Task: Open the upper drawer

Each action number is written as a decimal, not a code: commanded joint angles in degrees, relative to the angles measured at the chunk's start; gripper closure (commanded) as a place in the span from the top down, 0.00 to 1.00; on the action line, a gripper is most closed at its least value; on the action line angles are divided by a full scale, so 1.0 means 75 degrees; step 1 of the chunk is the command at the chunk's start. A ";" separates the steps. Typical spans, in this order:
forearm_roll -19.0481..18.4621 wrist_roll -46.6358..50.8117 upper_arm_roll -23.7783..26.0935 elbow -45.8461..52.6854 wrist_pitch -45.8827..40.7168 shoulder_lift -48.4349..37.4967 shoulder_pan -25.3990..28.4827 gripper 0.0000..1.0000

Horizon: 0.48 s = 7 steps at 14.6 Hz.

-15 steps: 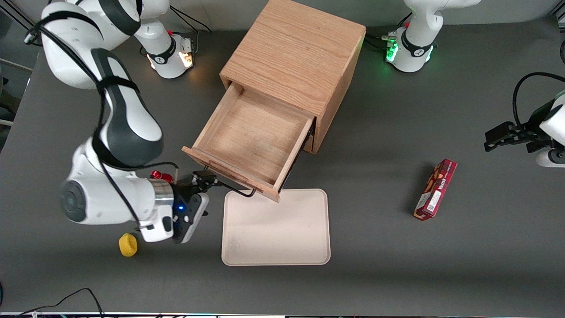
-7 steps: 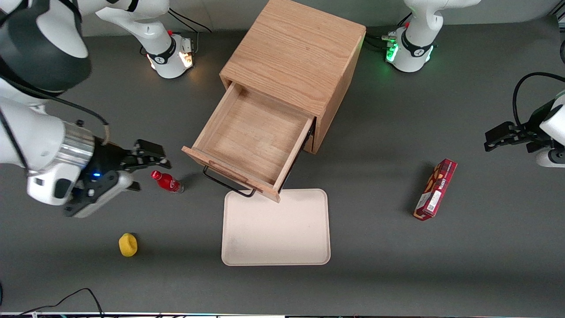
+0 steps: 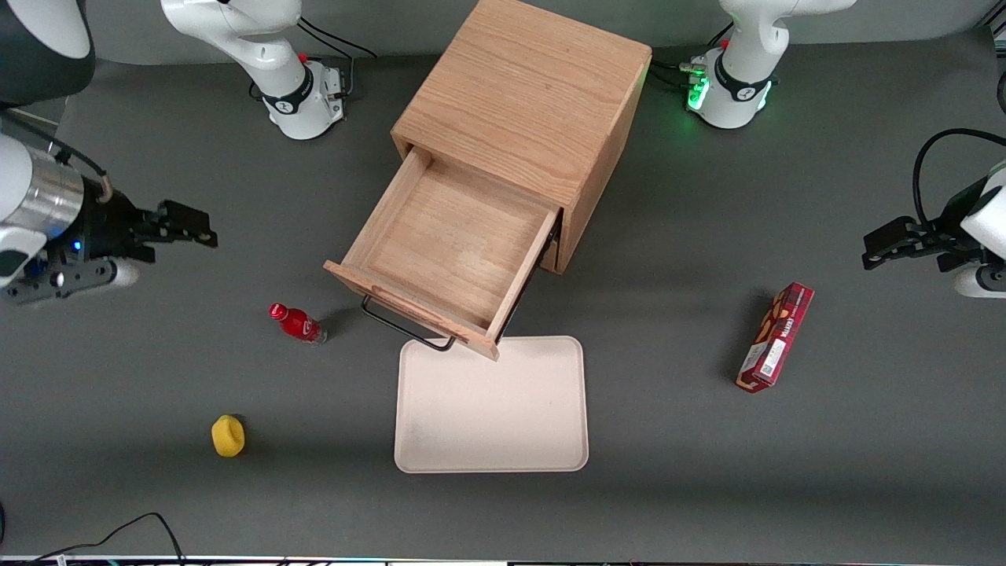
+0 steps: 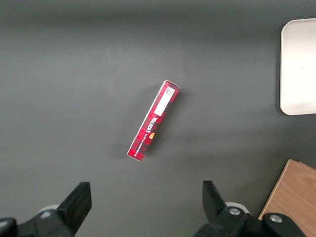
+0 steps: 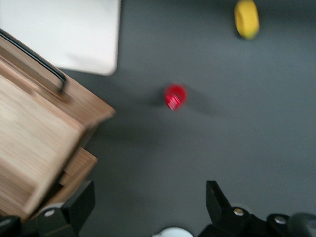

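Observation:
The upper drawer [image 3: 452,248] of the oak cabinet [image 3: 523,110] stands pulled far out, its shallow wooden tray empty, its black wire handle [image 3: 405,328] at the front. It also shows in the right wrist view [image 5: 34,133] with its handle [image 5: 37,61]. The lower drawer shows only as an edge under it [image 5: 74,170]. My gripper [image 3: 189,228] is open and empty, raised above the table well away from the drawer, toward the working arm's end. Its fingers [image 5: 81,202] stand wide apart over bare table.
A small red bottle [image 3: 297,323] stands beside the drawer front. A yellow object [image 3: 228,435] lies nearer the front camera. A beige tray [image 3: 491,405] lies in front of the drawer. A red box [image 3: 776,336] lies toward the parked arm's end.
My gripper let go of the drawer handle and moved away from it, up and toward the working arm's end of the table. The drawer stayed open.

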 commanded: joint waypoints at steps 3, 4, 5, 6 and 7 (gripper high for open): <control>-0.0715 0.0508 -0.0317 -0.1933 0.0443 -0.1404 0.0036 1.00; -0.0951 0.0531 -0.0341 -0.1921 0.0420 -0.1370 0.0024 1.00; -0.1046 0.0682 -0.0422 -0.1875 0.0420 -0.1335 0.0024 1.00; -0.1047 0.0846 -0.0504 -0.1863 0.0396 -0.1334 0.0059 1.00; -0.1047 0.0963 -0.0528 -0.1816 0.0396 -0.1369 0.0048 1.00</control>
